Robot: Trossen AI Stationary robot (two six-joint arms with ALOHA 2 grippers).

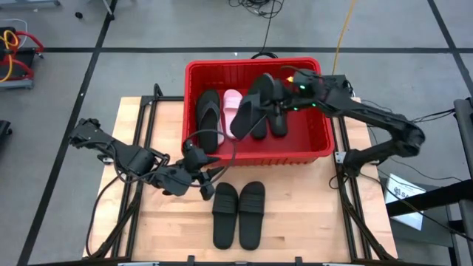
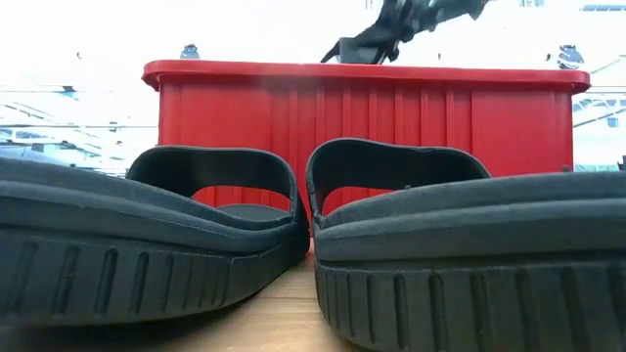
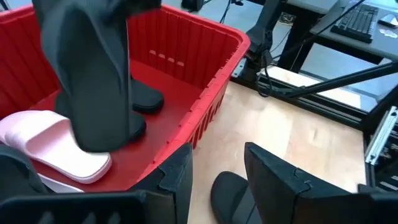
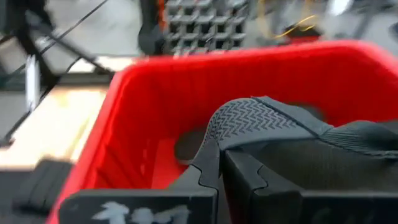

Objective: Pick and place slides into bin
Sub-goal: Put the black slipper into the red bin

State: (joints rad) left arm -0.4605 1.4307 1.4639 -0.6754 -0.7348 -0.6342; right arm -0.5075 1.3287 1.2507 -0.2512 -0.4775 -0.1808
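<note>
Over the red bin (image 1: 325, 111), a black sandal (image 1: 247, 112) is held clamped by the right gripper (image 1: 278, 87); release is needed next. The left gripper (image 1: 209, 177) is held open near the pair (image 1: 239, 214) on the table.

Glossy red ribbed plastic bin (image 1: 325, 140), matt black rubbery slides (image 1: 239, 214) with grooved sides, pale wood-grain table (image 1: 310, 214).
</note>
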